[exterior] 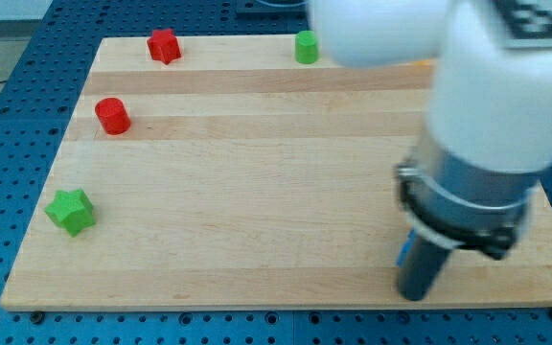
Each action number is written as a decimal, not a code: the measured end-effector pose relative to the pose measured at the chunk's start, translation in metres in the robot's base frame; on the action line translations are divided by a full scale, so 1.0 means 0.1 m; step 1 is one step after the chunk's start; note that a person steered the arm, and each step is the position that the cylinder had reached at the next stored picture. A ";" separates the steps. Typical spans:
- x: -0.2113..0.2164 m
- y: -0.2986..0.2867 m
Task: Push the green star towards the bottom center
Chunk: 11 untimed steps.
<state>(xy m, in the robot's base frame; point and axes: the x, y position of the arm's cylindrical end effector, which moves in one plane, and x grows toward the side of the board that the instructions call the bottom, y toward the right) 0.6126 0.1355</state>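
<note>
Green star (71, 211): located at the board's (257, 192) left edge, lower part. Red cylinder (113, 116): seen above it. Red star-like block (164, 45) and green cylinder (306, 47): placed along the top edge. My tip (416, 293): found at bottom right, right beside a partly hidden blue block; no gripper is fitted.

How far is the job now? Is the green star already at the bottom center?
Nothing looks done: the green star sits near the board's left edge. In hand: my tip stands at the view's bottom right, far from the star, touching no block. Left: reach the star and push it right and down toward bottom center.
</note>
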 end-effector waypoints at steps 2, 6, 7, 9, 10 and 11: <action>-0.19 -0.91; -0.64 -4.32; -1.10 -4.25; -0.93 -3.80; -0.69 -4.16; -0.70 -3.27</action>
